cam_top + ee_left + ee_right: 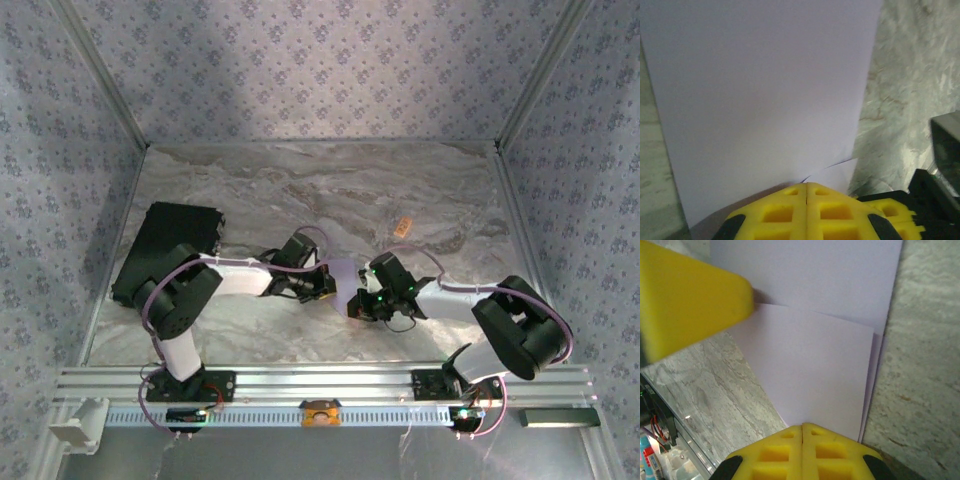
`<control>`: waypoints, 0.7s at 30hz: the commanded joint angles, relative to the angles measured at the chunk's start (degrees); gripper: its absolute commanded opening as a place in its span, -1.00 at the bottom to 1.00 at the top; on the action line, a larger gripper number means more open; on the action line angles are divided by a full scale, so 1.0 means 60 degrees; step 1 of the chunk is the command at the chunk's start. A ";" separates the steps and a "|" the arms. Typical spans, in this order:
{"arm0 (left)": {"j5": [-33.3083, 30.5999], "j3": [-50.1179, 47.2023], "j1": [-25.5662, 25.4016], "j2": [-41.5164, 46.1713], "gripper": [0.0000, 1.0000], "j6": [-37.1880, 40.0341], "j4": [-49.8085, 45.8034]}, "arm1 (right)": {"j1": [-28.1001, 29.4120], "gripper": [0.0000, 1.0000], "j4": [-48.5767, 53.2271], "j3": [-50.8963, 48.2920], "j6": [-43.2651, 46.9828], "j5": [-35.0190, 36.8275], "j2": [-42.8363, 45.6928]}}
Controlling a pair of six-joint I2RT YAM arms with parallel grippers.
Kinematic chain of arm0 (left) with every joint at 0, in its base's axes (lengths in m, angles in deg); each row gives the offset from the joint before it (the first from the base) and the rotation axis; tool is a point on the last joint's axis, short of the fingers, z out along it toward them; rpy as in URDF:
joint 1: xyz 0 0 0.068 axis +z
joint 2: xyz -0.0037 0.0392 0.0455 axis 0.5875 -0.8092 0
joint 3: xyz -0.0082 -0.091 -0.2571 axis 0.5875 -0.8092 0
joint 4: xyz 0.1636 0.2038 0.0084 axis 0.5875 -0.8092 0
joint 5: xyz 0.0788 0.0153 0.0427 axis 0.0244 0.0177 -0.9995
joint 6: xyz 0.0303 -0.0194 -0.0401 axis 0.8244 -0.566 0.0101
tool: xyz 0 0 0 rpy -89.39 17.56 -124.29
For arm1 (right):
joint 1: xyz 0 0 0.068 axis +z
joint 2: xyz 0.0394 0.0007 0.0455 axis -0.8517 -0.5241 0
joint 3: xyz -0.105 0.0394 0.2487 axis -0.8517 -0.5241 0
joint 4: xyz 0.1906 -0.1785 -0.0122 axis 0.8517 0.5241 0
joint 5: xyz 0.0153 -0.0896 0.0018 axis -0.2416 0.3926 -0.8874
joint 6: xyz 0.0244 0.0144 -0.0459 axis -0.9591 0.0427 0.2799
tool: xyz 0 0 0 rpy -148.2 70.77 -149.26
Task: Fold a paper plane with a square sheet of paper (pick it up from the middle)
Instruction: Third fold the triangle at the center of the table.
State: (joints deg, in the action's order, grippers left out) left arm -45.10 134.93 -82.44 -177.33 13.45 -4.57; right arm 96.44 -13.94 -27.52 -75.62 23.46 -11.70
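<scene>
Left claw (806, 186): clenched, yellow pads pressed together with no gap, tips pressing on the sheet of paper (765, 100). Right claw (802, 427): likewise clenched, gripping an edge of the same sheet.

Sheet: pale lavender, plain, unmarked. In the left wrist view it is seen spreading away from the pads as one broad flat panel, with a small corner of a second layer showing just beside the pads on the right. In the right wrist view two layers are noted: an upper flap lying slantwise over a larger layer behind it. A yellow finger (690, 297) of the left claw is seen touching the sheet at upper left.

Position: from above, the sheet is found between the two claw tips, at the near middle of the marbled grey desk (300, 190). Whether it rests on the desk or is lifted cannot be told.

Surroundings: a black pad (165, 250) is recorded at the left side of the desk, well apart from the sheet; a small tan block (403, 226) lies farther back on the right.
</scene>
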 commanded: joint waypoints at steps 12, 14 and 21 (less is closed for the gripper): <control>-0.0194 -0.0725 -0.0062 -0.0183 -0.98 0.0015 0.0588 | -0.0102 -1.00 0.0492 -0.0607 -0.0228 0.0507 -0.0056; -0.0153 -0.0889 0.0138 -0.0257 -0.98 0.0141 0.0711 | -0.0100 -1.00 0.0524 -0.0607 -0.0201 0.0522 -0.0056; -0.0166 -0.0983 0.0852 -0.0303 -0.98 0.0824 0.0738 | -0.0135 -1.00 0.0620 -0.0655 -0.0145 0.0537 -0.0020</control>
State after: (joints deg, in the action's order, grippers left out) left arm -43.39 130.10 -79.29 -177.51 15.24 0.61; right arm 96.13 -16.35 -28.99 -76.63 23.26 -11.22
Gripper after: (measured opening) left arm 0.043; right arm 0.061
